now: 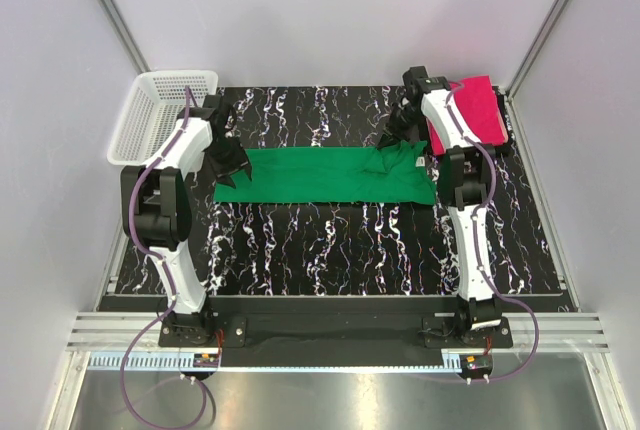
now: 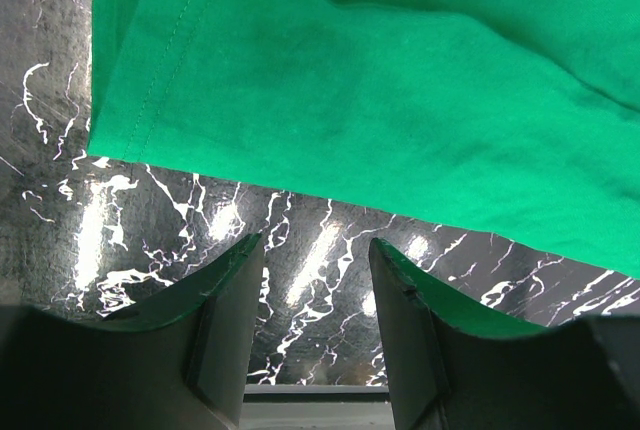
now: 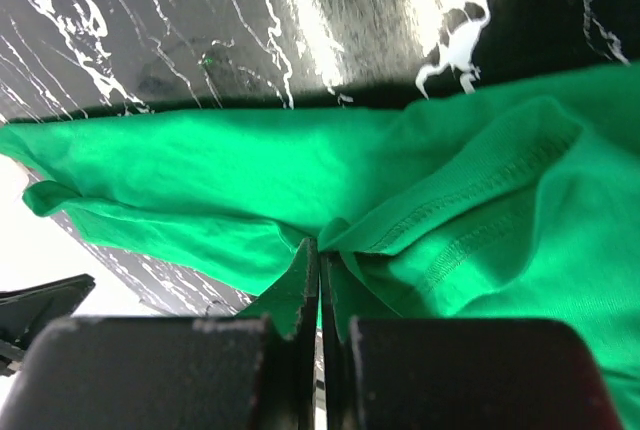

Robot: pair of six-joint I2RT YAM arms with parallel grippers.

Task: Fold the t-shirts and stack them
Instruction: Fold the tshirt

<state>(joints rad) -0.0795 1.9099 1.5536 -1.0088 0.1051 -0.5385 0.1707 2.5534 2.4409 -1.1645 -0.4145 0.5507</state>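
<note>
**Black marbled table, two shirts and a basket**

The table (image 1: 330,250) has a glossy black top veined with white, and its near half is bare. Across the middle lies the green t-shirt (image 1: 310,175), folded into a long band running left to right, flat at its left end and rumpled at its right. The pink t-shirt (image 1: 478,110) lies at the far right corner, well apart from the white mesh basket (image 1: 150,120) at the far left corner.
</note>
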